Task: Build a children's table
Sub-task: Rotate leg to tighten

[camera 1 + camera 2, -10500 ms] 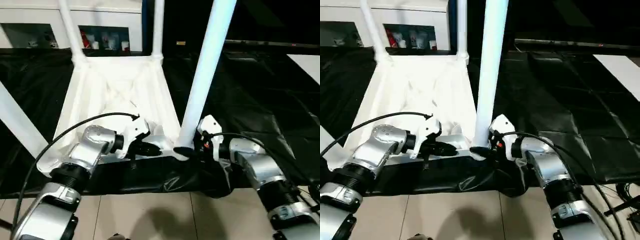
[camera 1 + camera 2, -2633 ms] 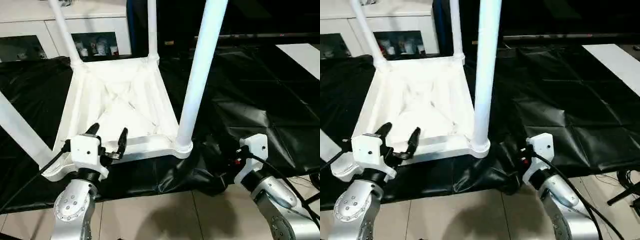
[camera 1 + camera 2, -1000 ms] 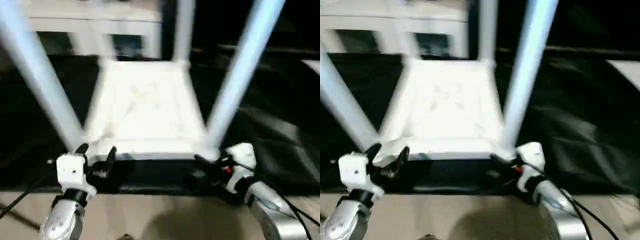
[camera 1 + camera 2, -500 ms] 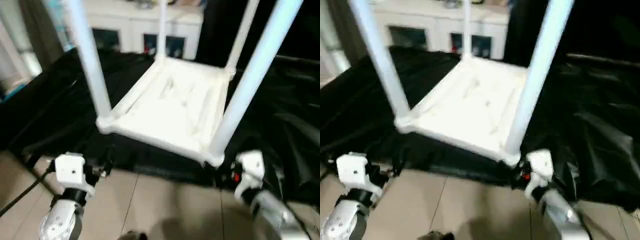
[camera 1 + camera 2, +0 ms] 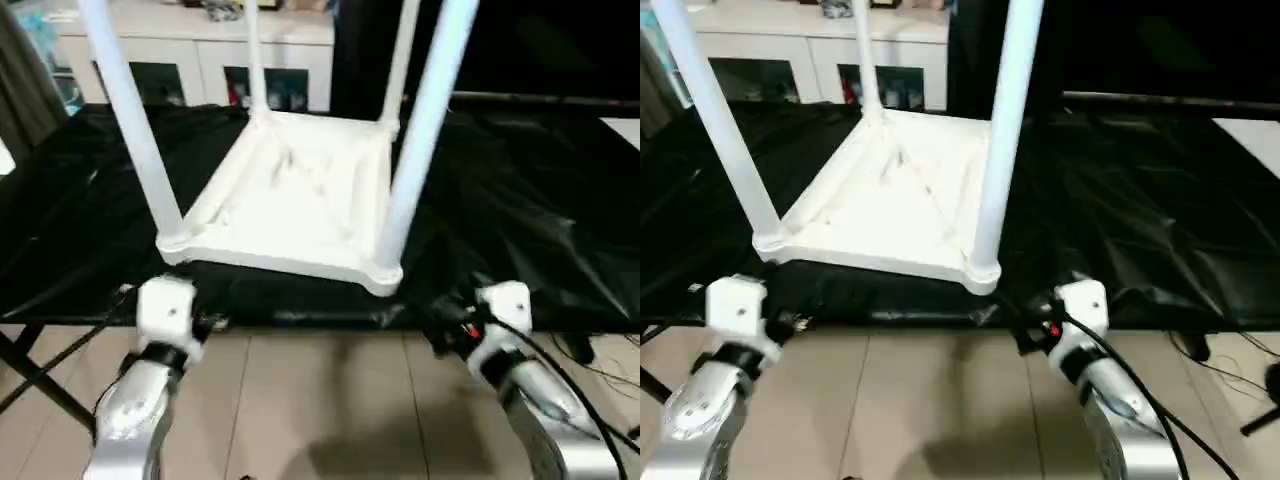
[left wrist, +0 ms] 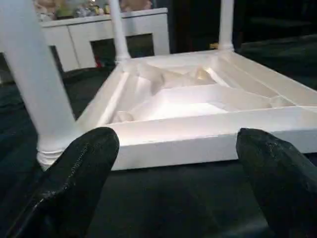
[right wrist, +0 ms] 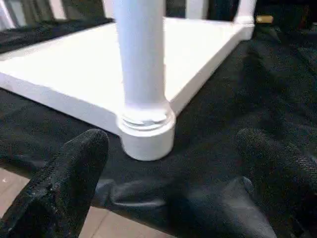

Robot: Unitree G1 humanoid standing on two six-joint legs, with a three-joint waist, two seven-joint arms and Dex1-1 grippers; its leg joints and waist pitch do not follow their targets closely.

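Silver arms, white wrist blocks, black padded pincer fingers.

Each forearm is a rounded silver shell with a dark ribbed collar before the wrist. The left arm (image 5: 135,400) carries a boxy white housing with rounded corners at its far end, and a thin black cable runs off from it to the left. The right arm (image 5: 545,410) has a matching white housing with a small red mark beside it, and a black cable loops along its top. The left pincer (image 6: 168,183) and right pincer (image 7: 168,183) each have two thick, blunt black fingers (image 6: 74,173) with a finely textured, matte surface.
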